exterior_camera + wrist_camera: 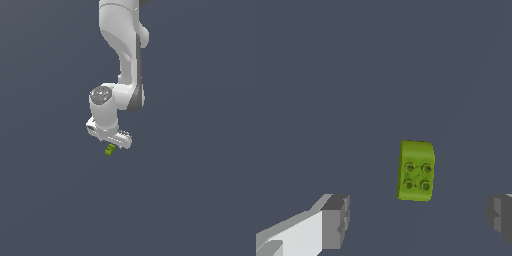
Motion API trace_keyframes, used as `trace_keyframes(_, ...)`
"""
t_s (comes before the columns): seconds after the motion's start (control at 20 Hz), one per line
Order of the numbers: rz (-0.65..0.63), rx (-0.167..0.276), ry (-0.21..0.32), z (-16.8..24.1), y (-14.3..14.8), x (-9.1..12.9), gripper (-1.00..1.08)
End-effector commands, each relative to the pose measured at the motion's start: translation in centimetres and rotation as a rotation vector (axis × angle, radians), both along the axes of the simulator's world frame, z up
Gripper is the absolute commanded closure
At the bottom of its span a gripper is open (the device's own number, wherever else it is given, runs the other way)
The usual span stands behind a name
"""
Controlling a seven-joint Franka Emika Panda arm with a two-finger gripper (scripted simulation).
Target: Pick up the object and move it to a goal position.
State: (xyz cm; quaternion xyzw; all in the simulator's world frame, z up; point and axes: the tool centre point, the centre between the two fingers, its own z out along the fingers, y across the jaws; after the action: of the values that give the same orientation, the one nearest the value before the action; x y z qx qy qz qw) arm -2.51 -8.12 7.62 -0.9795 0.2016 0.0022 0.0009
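Wrist view shows my gripper (418, 220) with its jaws spread wide apart, one grey fingertip (336, 222) on one side and the other at the picture's edge. Between them, further off, lies the green block (416, 171) on the dark grey floor (356, 75), four round studs showing on its face, touching neither finger. From the exterior view, my white arm (122, 45) reaches down, and the block (110, 149) sits just under my gripper (114, 141), close beneath the fingers.
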Motion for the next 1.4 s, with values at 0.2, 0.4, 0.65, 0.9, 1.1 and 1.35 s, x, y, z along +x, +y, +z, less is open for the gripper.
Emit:
trace_keyframes(0.2,-0.070,-0.003,-0.004,-1.3,-1.1,-0.4,-0.92)
trace_keyframes(0.4,-0.065,-0.003,-0.002,-1.4,-1.0,-0.5,-0.92)
trace_keyframes(0.65,-0.067,-0.003,-0.003,-2.9,-1.1,-0.5,-0.92)
trace_keyframes(0.9,-0.071,-0.003,-0.003,-5.4,-1.1,-0.6,-0.92)
trace_keyframes(1.1,-0.071,-0.003,-0.004,-6.3,-1.1,-0.5,-0.92)
trace_keyframes(1.35,-0.071,-0.003,-0.004,-6.4,-1.1,-0.5,1.08)
